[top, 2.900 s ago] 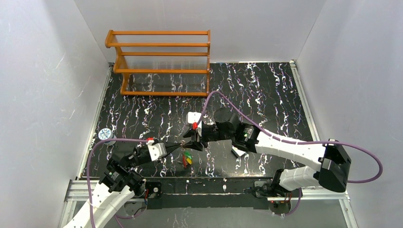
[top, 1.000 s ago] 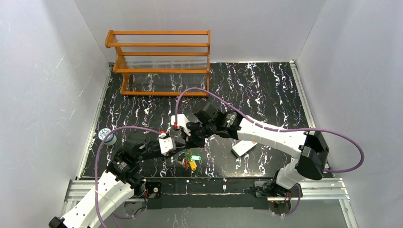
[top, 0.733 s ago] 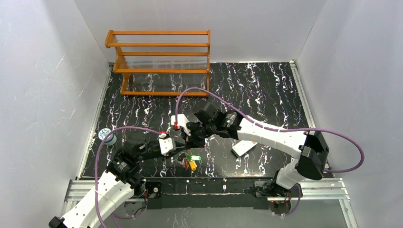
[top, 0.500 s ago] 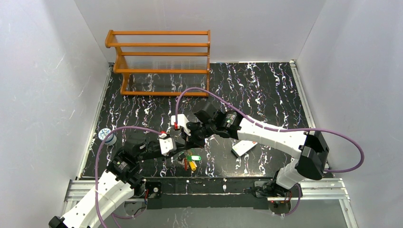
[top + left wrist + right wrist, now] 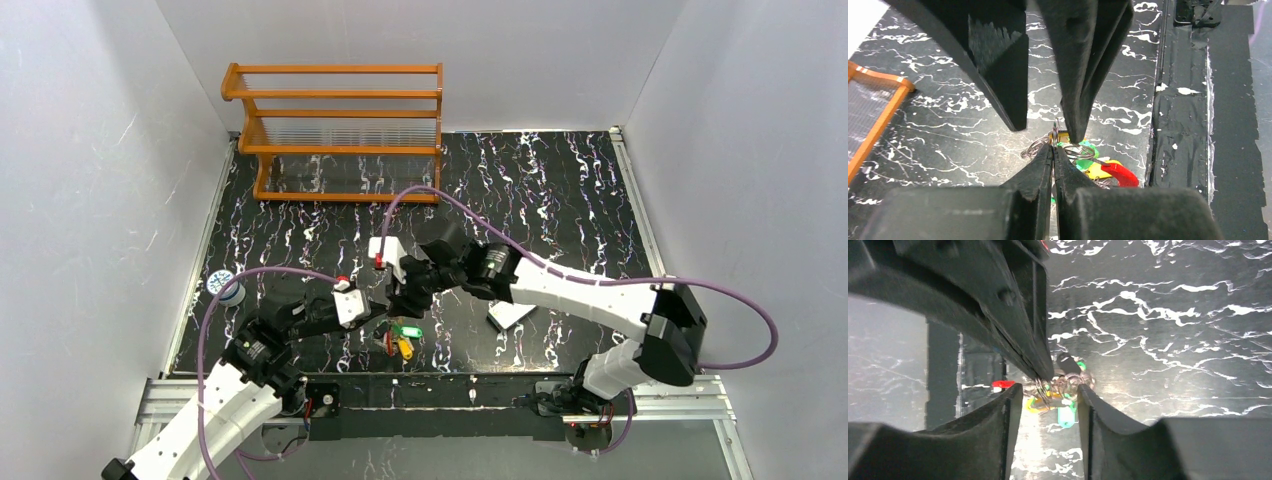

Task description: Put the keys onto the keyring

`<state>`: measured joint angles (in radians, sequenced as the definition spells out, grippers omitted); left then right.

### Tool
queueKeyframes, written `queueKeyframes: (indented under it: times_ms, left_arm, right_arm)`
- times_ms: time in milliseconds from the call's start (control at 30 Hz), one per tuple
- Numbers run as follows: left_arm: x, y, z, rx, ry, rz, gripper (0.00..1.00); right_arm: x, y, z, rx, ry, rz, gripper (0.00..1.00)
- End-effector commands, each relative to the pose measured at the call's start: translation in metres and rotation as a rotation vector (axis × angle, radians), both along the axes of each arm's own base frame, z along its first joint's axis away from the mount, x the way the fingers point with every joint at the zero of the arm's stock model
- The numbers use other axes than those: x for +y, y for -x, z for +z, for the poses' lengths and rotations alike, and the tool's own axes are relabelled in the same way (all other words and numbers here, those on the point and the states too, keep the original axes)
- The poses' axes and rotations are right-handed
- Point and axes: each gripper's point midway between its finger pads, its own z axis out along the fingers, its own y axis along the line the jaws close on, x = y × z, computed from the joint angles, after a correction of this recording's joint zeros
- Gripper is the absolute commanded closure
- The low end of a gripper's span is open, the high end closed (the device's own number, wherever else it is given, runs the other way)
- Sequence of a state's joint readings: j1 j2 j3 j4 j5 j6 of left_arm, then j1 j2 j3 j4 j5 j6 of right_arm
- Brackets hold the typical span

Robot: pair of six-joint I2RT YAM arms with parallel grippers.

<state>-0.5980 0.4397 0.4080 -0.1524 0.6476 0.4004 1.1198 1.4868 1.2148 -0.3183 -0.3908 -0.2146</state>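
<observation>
The keys [image 5: 402,337] hang in a small bunch above the black mat: a green head [image 5: 1090,150], a yellow head [image 5: 1096,170] and a red tag [image 5: 1118,174]. The keyring [image 5: 1054,136] is a thin silver wire ring standing on edge above them. My left gripper [image 5: 1053,148] is shut on the ring's lower part. It also shows in the top view [image 5: 378,312]. My right gripper [image 5: 1048,390] is open, fingers pointing down either side of the ring and keys [image 5: 1060,390], close to the left gripper's tips [image 5: 1047,375]. In the top view the two grippers meet [image 5: 403,300].
A flat white card [image 5: 512,314] lies on the mat right of the keys. An orange wooden rack [image 5: 340,130] stands at the back left. A small round white object [image 5: 222,285] sits at the mat's left edge. Purple cables arch over both arms.
Since one second ago the right arm has shifted slightly to the right, its gripper still open over the keys. The left gripper stays shut on the ring in the same place.
</observation>
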Motion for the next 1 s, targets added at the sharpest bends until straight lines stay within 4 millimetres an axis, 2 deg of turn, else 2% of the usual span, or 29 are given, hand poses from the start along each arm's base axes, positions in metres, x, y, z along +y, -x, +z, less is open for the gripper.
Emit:
queueKeyframes:
  times_ms: [0, 100, 233, 267, 400, 500, 567, 833, 967]
  left_arm:
    - [0.005, -0.002, 0.029, -0.090, 0.061, 0.038, 1.00]
    - [0.008, -0.002, 0.037, -0.126, 0.093, 0.061, 1.00]
    - [0.009, -0.001, 0.042, -0.147, 0.117, 0.067, 1.00]
    - [0.009, -0.001, 0.043, -0.149, 0.119, 0.064, 1.00]
    - [0.007, 0.001, 0.043, -0.147, 0.119, 0.047, 1.00]
    - [0.006, 0.002, 0.043, -0.145, 0.119, 0.039, 1.00]
    - [0.006, 0.002, 0.042, -0.144, 0.118, 0.038, 1.00]
    - [0.005, 0.003, 0.042, -0.143, 0.120, 0.032, 1.00]
    - [0.005, 0.002, 0.042, -0.141, 0.119, 0.032, 1.00]
  right_arm:
    - [0.006, -0.021, 0.049, -0.099, -0.246, -0.148, 0.40]
    - [0.000, -0.017, 0.070, -0.131, -0.390, -0.160, 0.32]
    - [-0.006, -0.005, 0.073, -0.132, -0.463, -0.114, 0.33]
    - [-0.006, -0.003, 0.072, -0.128, -0.465, -0.106, 0.35]
    - [-0.004, 0.004, 0.069, -0.115, -0.458, -0.061, 0.52]
    - [-0.002, 0.006, 0.067, -0.113, -0.454, -0.041, 0.56]
    - [-0.001, 0.006, 0.065, -0.117, -0.445, -0.035, 0.65]
    - [-0.002, -0.003, 0.051, -0.149, -0.387, -0.054, 0.66]
    - [-0.002, -0.004, 0.046, -0.154, -0.375, -0.051, 0.82]
